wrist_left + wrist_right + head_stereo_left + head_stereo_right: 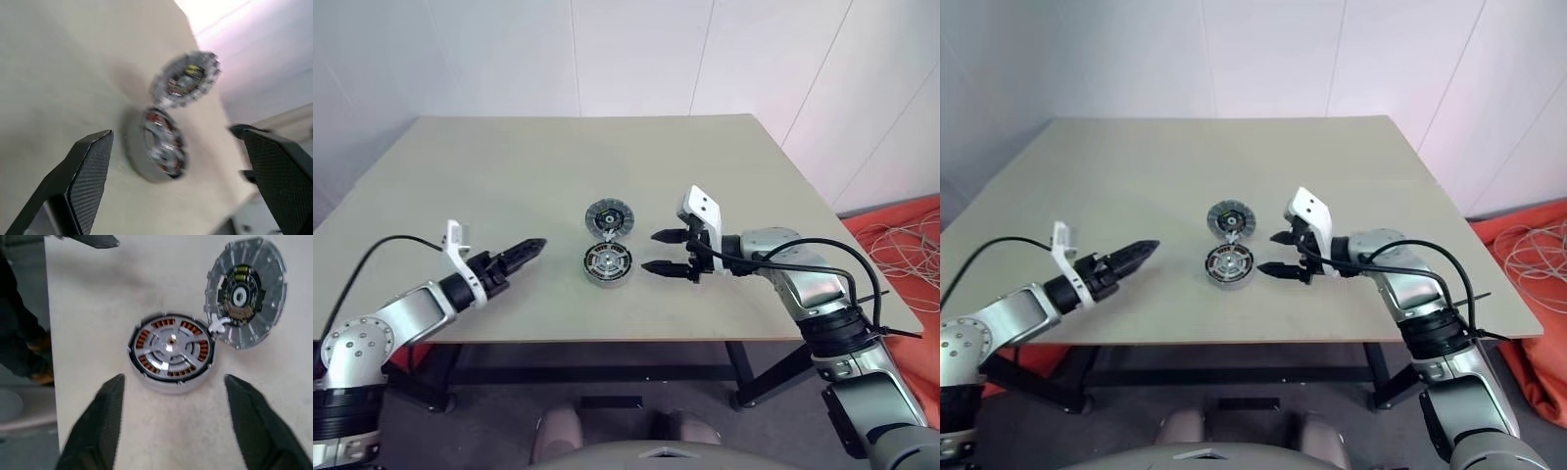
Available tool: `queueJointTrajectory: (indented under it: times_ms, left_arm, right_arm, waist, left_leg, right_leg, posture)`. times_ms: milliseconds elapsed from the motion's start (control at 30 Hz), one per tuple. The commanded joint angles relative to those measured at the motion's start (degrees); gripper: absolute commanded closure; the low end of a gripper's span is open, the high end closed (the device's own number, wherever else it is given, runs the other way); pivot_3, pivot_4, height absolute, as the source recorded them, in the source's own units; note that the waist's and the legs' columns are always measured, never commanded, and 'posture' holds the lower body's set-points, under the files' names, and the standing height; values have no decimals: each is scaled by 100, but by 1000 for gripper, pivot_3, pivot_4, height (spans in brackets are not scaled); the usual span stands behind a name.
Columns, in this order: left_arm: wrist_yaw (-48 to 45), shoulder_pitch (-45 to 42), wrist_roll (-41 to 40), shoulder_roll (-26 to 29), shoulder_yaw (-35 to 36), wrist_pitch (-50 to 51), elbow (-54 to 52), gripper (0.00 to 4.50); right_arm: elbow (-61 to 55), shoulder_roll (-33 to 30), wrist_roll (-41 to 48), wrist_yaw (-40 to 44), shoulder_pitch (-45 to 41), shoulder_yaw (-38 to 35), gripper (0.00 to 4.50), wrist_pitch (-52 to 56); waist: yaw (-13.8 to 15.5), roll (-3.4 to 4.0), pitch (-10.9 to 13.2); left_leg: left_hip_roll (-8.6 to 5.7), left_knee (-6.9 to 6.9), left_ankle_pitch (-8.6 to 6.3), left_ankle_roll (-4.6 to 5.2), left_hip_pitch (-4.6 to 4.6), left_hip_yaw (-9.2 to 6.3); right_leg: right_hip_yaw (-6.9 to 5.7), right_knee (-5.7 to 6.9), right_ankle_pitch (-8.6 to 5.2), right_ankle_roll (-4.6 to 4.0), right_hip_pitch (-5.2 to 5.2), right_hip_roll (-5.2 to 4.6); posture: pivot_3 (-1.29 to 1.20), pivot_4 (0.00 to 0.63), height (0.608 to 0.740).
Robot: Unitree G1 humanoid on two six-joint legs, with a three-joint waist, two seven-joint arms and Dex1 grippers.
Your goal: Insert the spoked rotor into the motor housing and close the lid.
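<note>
The motor housing [608, 264] lies flat on the table [509, 176], a little in from its front edge. The spoked rotor [171, 348] sits inside it, silver face up, with coppery windings showing through its gaps. The lid [608, 217] lies open on the table just beyond the housing and touches its rim; its inner side faces up. My left gripper [536, 245] points at the housing from the left, a short way off, open and empty. My right gripper [652, 252] is close to the housing's right side, fingers spread, holding nothing.
The table's front edge runs just below both grippers. On the floor to the right lie an orange cloth [901, 235] and a tangle of thin cables [901, 257]. A white wall stands behind the table.
</note>
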Motion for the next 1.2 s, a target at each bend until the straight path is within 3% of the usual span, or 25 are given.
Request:
queueJointTrajectory:
  times_ms: [33,267,533,700,867,1033,1200]
  left_arm:
    - [-1006,-53,1138,323,121,-607,231,0]
    - [-2185,-104,3195,266,-55,-2223,486,0]
    - [-2606,-301,5101,117,-522,-3663,971,0]
    - [-2498,-473,5023,-355,-471,-3492,623,0]
    - [-2634,-600,5180,-477,-527,-3464,650,0]
    - [-2867,-457,5313,-448,-588,-3439,641,0]
    - [-2937,-426,5395,-462,-589,-3420,691,0]
  right_arm:
    - [-288,55,85,-20,-161,17,2031,-2]
    - [31,483,-163,-213,-359,316,4449,-265]
    - [1199,1455,-753,-882,-770,614,4449,-1110]
    - [1822,1538,-1312,-800,-691,1165,4449,-1689]
    - [2214,1479,-1668,-746,-658,1418,4449,-1829]
    - [1711,1435,-1292,-510,-683,1064,4449,-1412]
    - [908,845,-1164,90,-797,992,4449,-1343]
  waist:
    - [-1,0,0]
    - [-4,1,1]
    - [-15,0,1]
    - [-3,-2,2]
    - [-20,-2,2]
    - [-56,-4,3]
    - [-47,-8,5]
  left_leg:
    - [0,-1,0,0,0,0]
    - [3,-11,-1,1,3,1]
    - [4,-11,1,-3,11,1]
    - [-4,-11,-2,1,0,3]
    - [-5,-12,2,-8,3,8]
    - [-7,-8,4,-10,11,5]
    - [-8,1,3,-9,6,5]
  right_leg:
    - [2,0,0,0,-1,0]
    - [13,1,0,-2,-4,-2]
    - [22,17,0,-5,-8,-3]
    - [42,28,3,-10,-19,-9]
    - [65,88,-4,-23,-44,-5]
    - [74,86,-7,-24,-40,-4]
    - [79,85,-7,-24,-41,-4]
  posture:
    - [0,0,740]
    - [0,0,740]
    - [0,0,740]
    - [0,0,740]
    - [0,0,740]
    - [0,0,740]
    - [0,0,740]
